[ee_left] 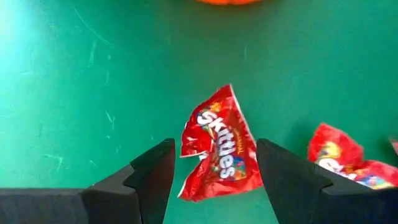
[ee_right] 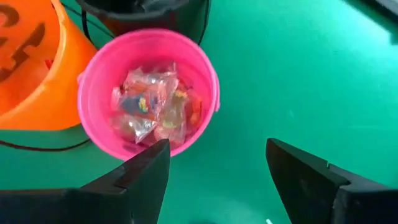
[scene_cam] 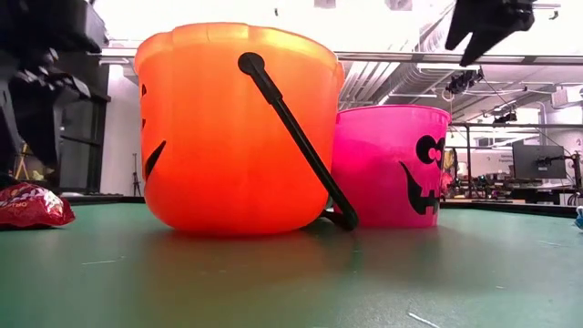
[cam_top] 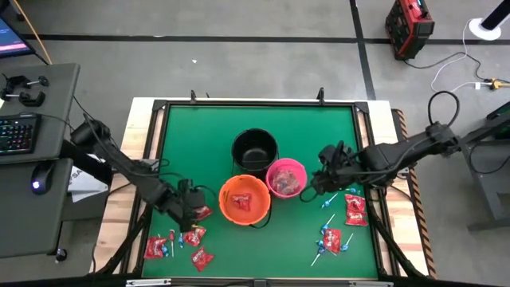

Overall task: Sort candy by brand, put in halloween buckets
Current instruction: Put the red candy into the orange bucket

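Some candy sits in the orange bucket (cam_top: 245,199) and pink bucket (cam_top: 286,178), more waits, both hands open and empty.

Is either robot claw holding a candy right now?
No. The left gripper is open above a red Skittles packet without pinching it. The right gripper is open and empty beside the pink bucket.
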